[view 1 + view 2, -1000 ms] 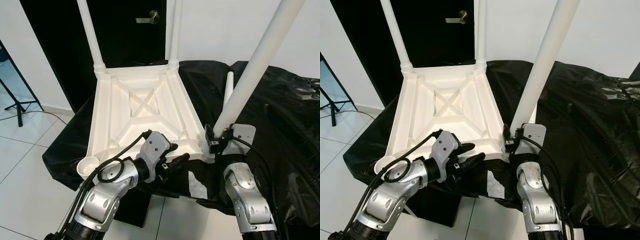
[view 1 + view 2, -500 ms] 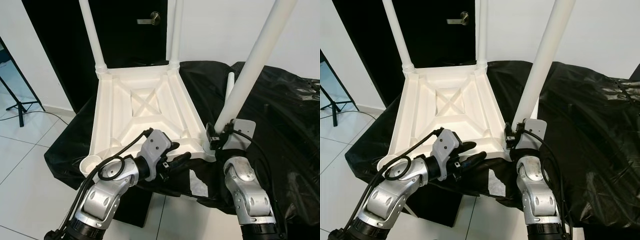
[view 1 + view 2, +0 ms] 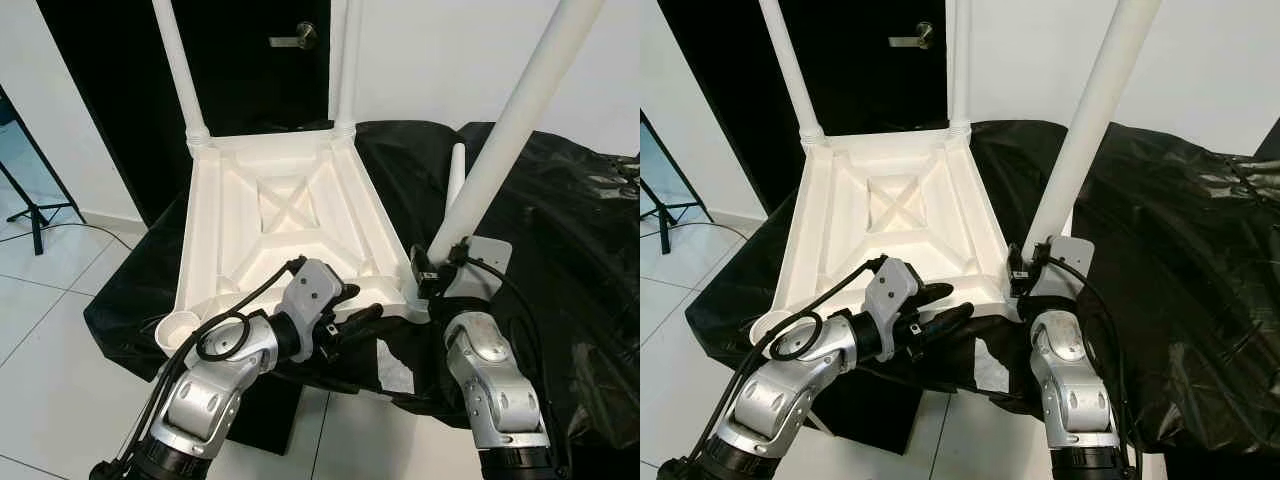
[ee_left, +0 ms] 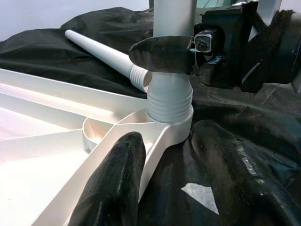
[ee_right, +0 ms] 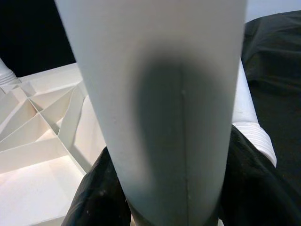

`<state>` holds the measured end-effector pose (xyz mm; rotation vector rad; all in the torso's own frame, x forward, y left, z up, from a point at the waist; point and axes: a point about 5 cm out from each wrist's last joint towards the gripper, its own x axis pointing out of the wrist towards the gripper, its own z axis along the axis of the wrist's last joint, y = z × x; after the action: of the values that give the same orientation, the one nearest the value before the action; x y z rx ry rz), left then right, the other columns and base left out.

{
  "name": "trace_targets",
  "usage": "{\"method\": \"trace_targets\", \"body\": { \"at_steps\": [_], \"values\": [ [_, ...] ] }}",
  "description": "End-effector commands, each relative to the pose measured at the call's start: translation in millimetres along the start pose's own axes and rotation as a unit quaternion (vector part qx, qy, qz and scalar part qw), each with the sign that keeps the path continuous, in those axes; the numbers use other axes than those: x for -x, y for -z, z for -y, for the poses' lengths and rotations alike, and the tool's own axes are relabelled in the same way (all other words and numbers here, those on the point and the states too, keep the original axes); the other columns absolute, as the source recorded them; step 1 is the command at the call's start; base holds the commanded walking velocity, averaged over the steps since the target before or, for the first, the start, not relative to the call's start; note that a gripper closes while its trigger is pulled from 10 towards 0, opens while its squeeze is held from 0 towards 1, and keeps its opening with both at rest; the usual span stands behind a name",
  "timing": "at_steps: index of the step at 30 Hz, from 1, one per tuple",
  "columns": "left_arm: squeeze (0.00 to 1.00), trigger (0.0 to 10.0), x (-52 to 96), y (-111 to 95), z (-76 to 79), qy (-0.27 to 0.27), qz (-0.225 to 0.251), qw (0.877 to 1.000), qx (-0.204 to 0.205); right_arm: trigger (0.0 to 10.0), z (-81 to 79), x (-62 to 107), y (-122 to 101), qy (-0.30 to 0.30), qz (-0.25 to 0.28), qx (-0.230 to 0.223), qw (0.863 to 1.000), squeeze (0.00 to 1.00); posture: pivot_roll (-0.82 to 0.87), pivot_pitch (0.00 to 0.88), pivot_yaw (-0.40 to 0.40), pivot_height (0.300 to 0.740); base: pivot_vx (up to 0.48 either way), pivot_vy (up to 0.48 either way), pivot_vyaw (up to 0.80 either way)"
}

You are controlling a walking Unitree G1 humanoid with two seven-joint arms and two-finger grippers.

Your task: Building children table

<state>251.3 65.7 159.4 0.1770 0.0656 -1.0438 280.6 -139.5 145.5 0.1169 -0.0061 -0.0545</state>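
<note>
A crumpled black plastic sheet covers the work surface, and on its left part lies the white plastic children's table top, upside down with its ribbed underside facing up. Two white plastic legs stand upright in the far corner sockets, and a third long white leg rises, leaning to the right, from the near right corner socket. A fourth loose white leg lies on the black sheet just beyond that corner, to the right of the top. The right gripper is clamped around the base of the third leg, one black finger wrapped across it just above its ribbed end. The left gripper sits at the near edge of the top, its fingers spread apart astride the rim beside the same corner socket, gripping nothing. The near left corner socket is an open round cup.
</note>
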Motion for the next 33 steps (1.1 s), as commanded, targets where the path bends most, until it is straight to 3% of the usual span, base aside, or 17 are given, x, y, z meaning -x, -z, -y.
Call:
{"method": "trace_targets", "body": {
  "at_steps": [1, 9, 10, 11, 12, 17, 18, 19, 20, 26, 33],
  "values": [
    [0.0, 10.0, 1.4, -0.2, -0.9, -0.01, 0.002, 1.0, 0.0, 10.0, 3.6, 1.0, 17.9, 0.007, -0.048, -0.002, 0.999, 0.0, 0.02, 0.0, -0.011, 0.74, 0.0, 0.0, 0.0],
    [0.0, 10.0, 0.9, -0.3, 0.3, -0.009, 0.003, 1.0, 0.001, 10.0, -0.6, 5.3, 16.0, -0.024, -0.026, 0.052, 0.998, 0.0, 0.02, 0.0, -0.015, 0.74, 0.0, 0.0, 0.0],
    [0.0, 10.0, 0.8, -0.2, 0.5, -0.009, 0.003, 1.0, 0.001, 10.0, -0.4, 5.5, 15.4, -0.028, -0.023, 0.051, 0.998, 0.75, 0.02, 0.0, -0.017, 0.74, 0.0, 0.0, 0.0],
    [0.0, 10.0, 0.6, -0.1, 0.7, -0.008, 0.003, 1.0, 0.001, 10.0, -0.2, 5.7, 14.9, -0.03, -0.021, 0.051, 0.998, 0.75, 0.02, 0.0, -0.017, 0.74, 0.0, 0.0, 0.0],
    [0.0, 10.0, 0.5, 0.0, 1.0, -0.008, 0.003, 1.0, 0.001, 10.0, 0.8, 5.9, 14.3, -0.032, -0.017, 0.056, 0.998, 1.0, 0.02, 0.0, -0.019, 0.74, 0.0, 0.0, 0.0],
    [0.0, 10.0, -0.2, 0.0, 1.7, -0.006, 0.004, 1.0, 0.001, 10.0, 3.6, 6.6, 11.2, -0.052, 0.001, 0.061, 0.997, 1.0, 0.02, 0.0, -0.017, 0.74, 0.0, 0.0, 0.0],
    [0.0, 10.0, -0.2, -0.1, 1.8, -0.006, 0.004, 1.0, 0.001, 10.0, 5.9, 6.3, 9.1, -0.061, 0.009, 0.064, 0.996, 0.47, 0.02, 0.0, -0.017, 0.74, 0.0, 0.0, 0.0],
    [0.0, 10.0, -0.2, -0.2, 1.9, -0.005, 0.004, 1.0, 0.001, 10.0, 7.4, 6.1, 7.7, -0.066, 0.014, 0.066, 0.996, 0.47, 0.02, 0.0, -0.017, 0.74, 0.0, 0.0, 0.0],
    [0.0, 10.0, -0.4, -0.1, 2.0, -0.004, 0.003, 1.0, 0.001, 10.0, 11.3, 5.1, 3.6, -0.085, 0.025, 0.071, 0.994, 0.0, 0.01, 0.0, -0.016, 0.74, 0.0, 0.0, 0.0],
    [0.0, 10.0, -1.4, 0.0, 2.2, -0.001, 0.003, 1.0, 0.0, 10.0, 14.8, 4.1, -1.2, -0.129, 0.033, 0.067, 0.989, 0.0, 0.01, 0.0, -0.013, 0.74, 0.0, 0.0, 0.0],
    [0.0, 10.0, -4.9, 0.9, 7.5, 0.009, 0.004, 1.0, 0.001, 10.0, 27.1, -3.6, -12.1, -0.255, 0.037, 0.077, 0.963, 0.0, 0.0, 0.0, -0.007, 0.74, 0.0, 0.0, 0.0]
  ]
}}
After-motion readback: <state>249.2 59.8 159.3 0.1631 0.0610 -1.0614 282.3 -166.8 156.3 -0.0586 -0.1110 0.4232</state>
